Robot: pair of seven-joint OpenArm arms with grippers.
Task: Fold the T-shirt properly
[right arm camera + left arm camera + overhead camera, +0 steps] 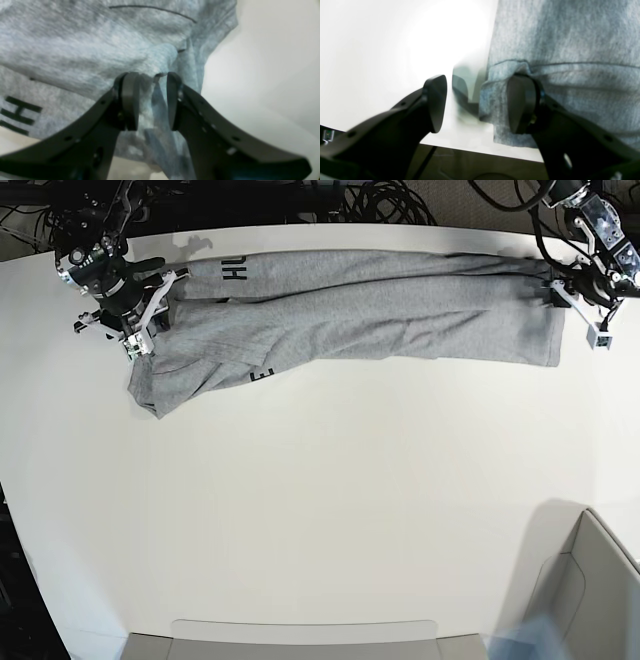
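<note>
The heather-grey T-shirt (370,315) lies stretched in a long band across the far part of the white table (320,480), with black letters (237,270) showing near its left end. My right gripper (151,100) is part open at a bunched fold of the T-shirt (100,50); in the base view this gripper (138,340) is at the shirt's left end. My left gripper (477,105) stands open at the shirt's right end (555,290). The hem (495,100) rests against the inner face of its right finger (522,105), and the left finger (435,102) is over bare table.
The table's edge (475,151) runs just under my left gripper. A grey bin (590,590) stands at the near right corner and a flat tray (300,635) at the near edge. Cables (380,200) lie behind the far edge.
</note>
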